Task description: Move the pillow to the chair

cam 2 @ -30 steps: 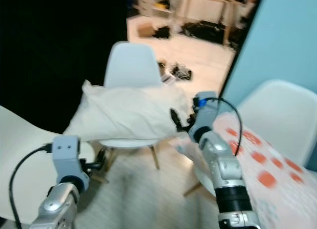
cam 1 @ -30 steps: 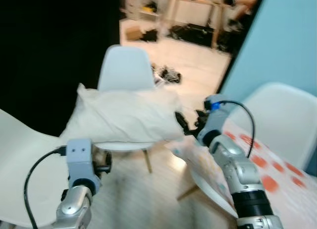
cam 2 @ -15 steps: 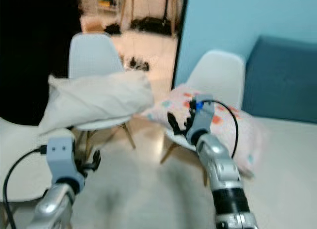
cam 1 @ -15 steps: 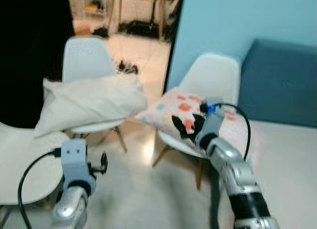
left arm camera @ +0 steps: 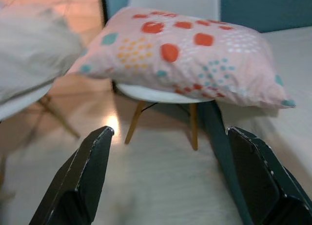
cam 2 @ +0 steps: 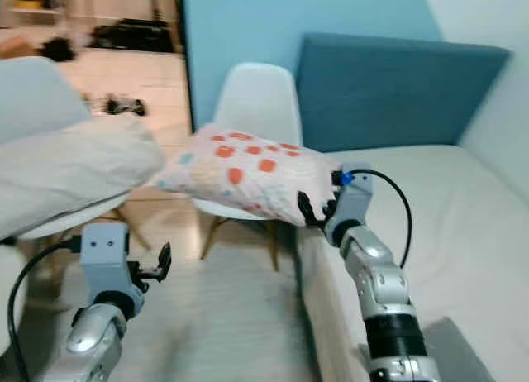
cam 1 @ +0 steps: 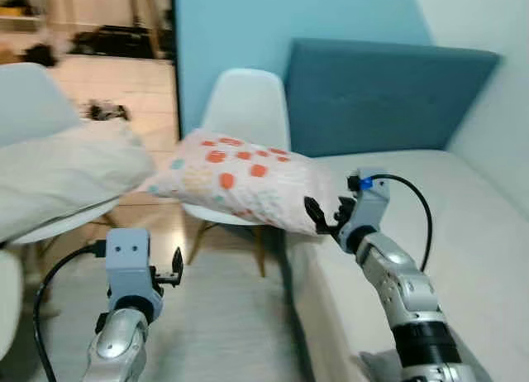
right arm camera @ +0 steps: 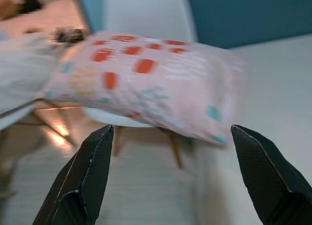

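A pink pillow with red and teal spots (cam 1: 240, 179) lies across the seat of a white chair (cam 1: 246, 101) straight ahead, one end reaching towards the bed's edge. My right gripper (cam 1: 325, 212) hovers just short of that end, open, with nothing between its fingers (right arm camera: 87, 181). Lower and to the left, my left gripper (cam 1: 169, 268) is raised over the floor, open and empty, pointing at the same pillow (left arm camera: 180, 54). A plain cream pillow (cam 1: 58, 179) rests on a second white chair (cam 2: 33, 80) at the left.
A bed with a pale cover (cam 1: 430, 208) and a blue headboard (cam 1: 372, 93) takes up the right side, its corner close to the chair's legs (left arm camera: 194, 127). Light wooden floor (cam 1: 223, 316) runs between the chairs. A doorway behind opens onto a cluttered room (cam 1: 99, 35).
The camera has swung to the right, so both chairs slid left and the bed came into view. Both arms moved and turned with fingers apart.
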### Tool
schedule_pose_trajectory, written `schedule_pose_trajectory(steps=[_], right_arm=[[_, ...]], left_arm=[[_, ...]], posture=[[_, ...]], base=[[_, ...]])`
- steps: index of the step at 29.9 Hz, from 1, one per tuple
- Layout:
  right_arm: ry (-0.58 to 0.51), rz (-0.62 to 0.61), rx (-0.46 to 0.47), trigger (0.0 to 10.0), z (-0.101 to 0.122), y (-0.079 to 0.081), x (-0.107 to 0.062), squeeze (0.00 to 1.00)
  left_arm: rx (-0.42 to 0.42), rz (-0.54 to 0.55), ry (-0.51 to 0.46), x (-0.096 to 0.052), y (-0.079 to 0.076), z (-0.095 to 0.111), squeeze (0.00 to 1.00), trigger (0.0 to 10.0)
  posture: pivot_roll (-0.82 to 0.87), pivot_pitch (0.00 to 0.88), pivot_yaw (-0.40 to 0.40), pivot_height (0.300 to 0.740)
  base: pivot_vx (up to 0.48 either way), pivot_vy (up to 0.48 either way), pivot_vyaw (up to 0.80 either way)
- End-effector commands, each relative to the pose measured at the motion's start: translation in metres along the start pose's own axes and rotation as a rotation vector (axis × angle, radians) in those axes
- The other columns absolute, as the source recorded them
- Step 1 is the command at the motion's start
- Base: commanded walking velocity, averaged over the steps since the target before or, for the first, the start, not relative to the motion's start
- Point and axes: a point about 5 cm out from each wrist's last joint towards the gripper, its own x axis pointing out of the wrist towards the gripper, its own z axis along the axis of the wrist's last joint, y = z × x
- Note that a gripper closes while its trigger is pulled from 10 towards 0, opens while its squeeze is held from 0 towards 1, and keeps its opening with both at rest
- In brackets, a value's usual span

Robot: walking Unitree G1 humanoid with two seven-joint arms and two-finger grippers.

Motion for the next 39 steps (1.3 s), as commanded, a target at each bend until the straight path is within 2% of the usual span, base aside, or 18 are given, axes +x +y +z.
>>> schedule_pose_trajectory(steps=[1, 5, 12, 15, 18, 21, 22, 24, 25, 26, 27, 28, 29, 30, 31, 35, 39], right_arm=[[0.022, -0.032, 0.001, 10.0, -0.004, -0.007, 0.001, 0.0], [0.021, -0.044, 0.001, 10.0, -0.002, -0.01, 0.002, 0.0], [0.02, -0.027, 0.015, 10.0, -0.002, -0.006, 0.001, 0.0], [0.025, 0.028, 0.004, 10.0, -0.007, 0.001, -0.003, 0.0], [0.014, 0.053, -0.013, 10.0, -0.011, -0.001, -0.005, 0.0], [-0.004, 0.08, -0.086, 10.0, -0.016, -0.005, -0.01, 0.0], [-0.002, 0.099, -0.09, 10.0, -0.022, -0.005, -0.014, 0.0], [0.015, 0.111, -0.052, 10.0, -0.035, -0.006, -0.022, 0.0], [0.015, 0.111, -0.052, 10.0, -0.035, -0.006, -0.022, 0.0], [0.089, 0.037, -0.014, 10.0, -0.063, -0.02, -0.029, 0.0], [0.089, 0.037, -0.014, 10.0, -0.063, -0.02, -0.029, 0.0], [0.127, -0.008, 0.046, 10.0, -0.077, -0.028, -0.033, 0.0], [0.127, -0.008, 0.046, 10.0, -0.077, -0.028, -0.033, 0.0], [0.158, -0.039, 0.093, 10.0, -0.088, -0.032, -0.037, 0.0], [0.183, -0.044, 0.098, 10.0, -0.096, -0.033, -0.04, 0.0], [0.195, -0.027, 0.074, 10.0, -0.1, -0.029, -0.042, 0.0], [0.173, -0.02, 0.069, 10.0, -0.095, -0.028, -0.039, 0.0]], left_arm=[[0.032, 0.015, 0.004, 0.002, 0.005, -0.003, 0.0, 10.0], [0.048, 0.021, 0.0, 0.002, 0.008, -0.002, 0.0, 10.0], [0.051, 0.025, -0.003, 0.001, 0.01, -0.003, 0.0, 10.0], [0.044, -0.006, -0.019, -0.001, 0.001, -0.004, 0.0, 10.0], [0.025, -0.027, -0.031, -0.001, -0.006, -0.004, 0.0, 10.0], [0.031, -0.063, -0.008, -0.002, -0.016, -0.011, 0.0, 10.0], [0.014, -0.085, 0.018, -0.003, -0.021, -0.018, 0.0, 10.0], [-0.053, -0.066, 0.049, -0.004, -0.016, -0.026, 0.0, 10.0], [-0.053, -0.066, 0.049, -0.004, -0.016, -0.026, 0.0, 10.0], [-0.09, -0.042, 0.084, -0.004, -0.009, -0.037, 0.0, 10.0], [-0.09, -0.042, 0.084, -0.004, -0.009, -0.037, 0.0, 10.0], [-0.102, -0.044, 0.092, -0.004, -0.009, -0.041, 0.0, 10.0], [-0.102, -0.044, 0.092, -0.004, -0.009, -0.041, 0.0, 10.0], [-0.106, -0.046, 0.099, -0.004, -0.008, -0.044, 0.0, 10.0], [-0.096, -0.047, 0.094, -0.004, -0.007, -0.044, 0.0, 10.0], [-0.077, -0.046, 0.088, -0.003, -0.005, -0.045, 0.0, 10.0], [-0.079, -0.046, 0.082, -0.003, -0.005, -0.045, 0.0, 10.0]], posture=[[0.03, 0.0, -0.113, 0.736], [0.04, 0.0, -0.113, 0.736], [0.04, 0.0, -0.116, 0.736], [0.03, 0.0, -0.122, 0.736], [0.03, 0.0, -0.126, 0.736], [0.04, 0.0, -0.128, 0.736], [0.04, 0.0, -0.128, 0.736], [0.03, 0.0, -0.128, 0.736], [0.03, 0.0, -0.128, 0.736], [0.02, 0.0, -0.12, 0.736], [0.02, 0.0, -0.12, 0.736], [0.02, 0.0, -0.12, 0.736], [0.02, 0.0, -0.12, 0.736], [0.03, 0.0, -0.116, 0.736], [0.03, 0.0, -0.117, 0.736], [0.04, 0.0, -0.121, 0.736], [0.03, 0.0, -0.123, 0.736]], base=[[0.0, 0.0, -0.72], [0.0, 0.0, -0.72], [0.0, 0.0, -0.72], [0.0, 0.0, -0.71], [0.0, 0.0, -0.72], [0.0, 0.0, -0.72], [0.0, 0.0, -0.73], [0.0, 0.0, -0.73], [0.0, 0.0, -0.73], [0.0, 0.0, -0.73], [0.0, 0.0, -0.73], [0.0, 0.0, -0.73], [0.0, 0.0, -0.73], [0.0, 0.0, -0.73], [0.0, 0.0, -0.73], [0.0, 0.0, -0.73], [0.0, 0.0, -0.73]])
